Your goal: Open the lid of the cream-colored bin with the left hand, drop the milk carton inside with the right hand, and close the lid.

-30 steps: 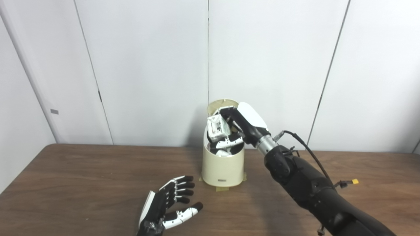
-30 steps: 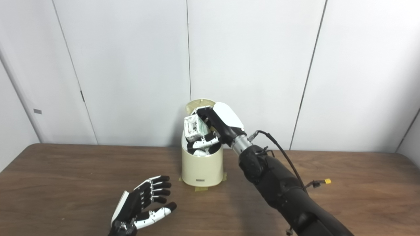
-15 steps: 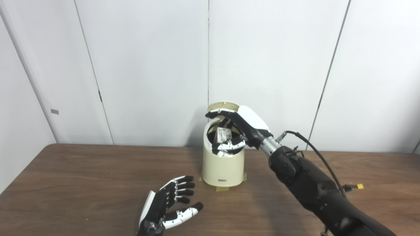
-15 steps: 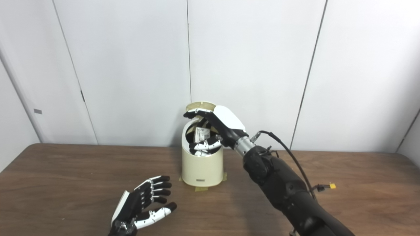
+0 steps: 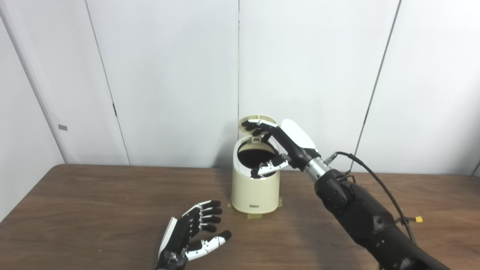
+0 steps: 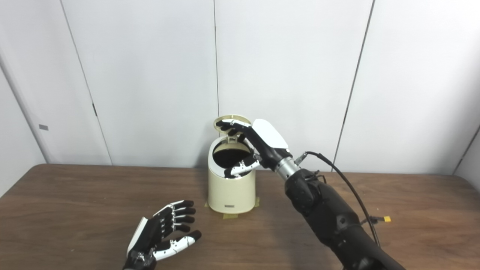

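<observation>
We saw the cream-colored bin [image 5: 255,187] standing on the wooden table [image 5: 93,210], close to the white wall panels [image 5: 168,75], with strips of tape [image 5: 255,216] under its base. Its round lid [image 5: 252,122] was raised and stood behind the dark opening. The right hand [image 5: 283,144] was above the right side of the opening, with the fingers [image 5: 257,125] spread and reaching to the lid, so that the tips seemed to touch its underside or front edge; we could not tell which. Its thumb [image 5: 270,167] pointed down to the rim of the bin. This hand was spread wide and held nothing. The milk carton did not show anywhere on the table or in the hand; the inside of the bin was too dark for us to see it there. The left hand [image 5: 191,232] rested low over the table in front of the bin, to its left and well apart from it, palm turned to the right, fingers apart, holding nothing. A black cable [image 5: 371,176] ran along the right arm.
</observation>
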`<state>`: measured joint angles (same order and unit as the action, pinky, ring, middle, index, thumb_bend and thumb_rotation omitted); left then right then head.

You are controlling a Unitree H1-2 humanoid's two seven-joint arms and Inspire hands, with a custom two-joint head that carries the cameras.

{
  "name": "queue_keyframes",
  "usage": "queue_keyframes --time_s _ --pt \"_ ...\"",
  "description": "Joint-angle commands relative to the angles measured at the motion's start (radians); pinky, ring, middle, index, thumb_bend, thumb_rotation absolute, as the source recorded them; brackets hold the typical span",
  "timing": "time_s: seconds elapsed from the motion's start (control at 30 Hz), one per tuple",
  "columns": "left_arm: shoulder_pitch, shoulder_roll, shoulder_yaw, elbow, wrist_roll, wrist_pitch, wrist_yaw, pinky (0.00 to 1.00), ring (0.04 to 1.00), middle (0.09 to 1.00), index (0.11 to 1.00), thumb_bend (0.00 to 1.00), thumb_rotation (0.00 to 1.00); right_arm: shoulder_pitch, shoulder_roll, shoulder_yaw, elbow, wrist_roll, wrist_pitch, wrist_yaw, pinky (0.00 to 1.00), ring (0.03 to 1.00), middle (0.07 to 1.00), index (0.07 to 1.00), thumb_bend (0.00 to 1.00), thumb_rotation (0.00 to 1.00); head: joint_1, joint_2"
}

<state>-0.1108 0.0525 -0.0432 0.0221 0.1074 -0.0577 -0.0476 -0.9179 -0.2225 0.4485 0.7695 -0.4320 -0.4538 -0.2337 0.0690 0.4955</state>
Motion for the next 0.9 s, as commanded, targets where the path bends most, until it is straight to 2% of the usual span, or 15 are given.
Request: queue_keyframes --time_s 0.0,0.17,0.3,0.43,0.5,0.6,0.7,0.87 --pt "-0.036 0.007 -0.002 0.003 -0.005 -0.051 0.001 0.63 0.690 0.731 0.756 0.68 0.10 -0.044 -0.022 -0.028 -0.050 0.030 -0.016 -0.046 0.58 0.698 0.748 0.777 0.90 0.03 0.001 0.001" --pt "-0.037 0.007 -0.002 0.009 -0.009 -0.055 0.000 0.62 0.687 0.730 0.756 0.68 0.11 -0.010 -0.029 -0.060 -0.137 0.064 -0.016 -0.082 0.62 0.685 0.741 0.761 0.85 0.03 -0.002 -0.001" --pt "-0.038 0.010 -0.002 0.013 -0.006 -0.059 0.003 0.62 0.682 0.728 0.753 0.68 0.10 0.023 -0.028 -0.093 -0.215 0.101 -0.016 -0.087 0.54 0.662 0.732 0.736 0.84 0.00 -0.005 0.000" --pt "-0.039 0.012 0.000 0.009 -0.011 -0.048 0.002 0.62 0.681 0.727 0.752 0.69 0.11 0.077 0.000 -0.187 -0.287 0.243 -0.009 0.035 0.42 0.569 0.703 0.711 0.82 0.00 -0.006 0.000" --pt "-0.040 0.014 0.001 0.008 -0.013 -0.049 0.002 0.63 0.684 0.728 0.753 0.68 0.10 0.116 0.010 -0.226 -0.349 0.323 0.043 0.109 0.39 0.537 0.702 0.720 0.80 0.00 -0.007 -0.001" --pt "-0.042 0.017 0.002 0.009 -0.014 -0.054 0.002 0.63 0.686 0.728 0.753 0.67 0.08 0.184 0.016 -0.278 -0.461 0.443 0.157 0.208 0.39 0.523 0.707 0.733 0.78 0.00 -0.009 -0.001" --pt "-0.043 0.020 0.004 0.011 -0.017 -0.055 0.001 0.64 0.694 0.733 0.756 0.67 0.09 0.248 0.028 -0.329 -0.552 0.521 0.255 0.258 0.46 0.543 0.714 0.743 0.81 0.02 -0.009 -0.004" --pt "-0.042 0.023 0.007 0.001 -0.019 -0.042 0.002 0.65 0.704 0.740 0.756 0.67 0.08 0.356 0.045 -0.385 -0.639 0.560 0.292 0.292 0.50 0.583 0.730 0.807 0.81 0.12 -0.011 -0.004"
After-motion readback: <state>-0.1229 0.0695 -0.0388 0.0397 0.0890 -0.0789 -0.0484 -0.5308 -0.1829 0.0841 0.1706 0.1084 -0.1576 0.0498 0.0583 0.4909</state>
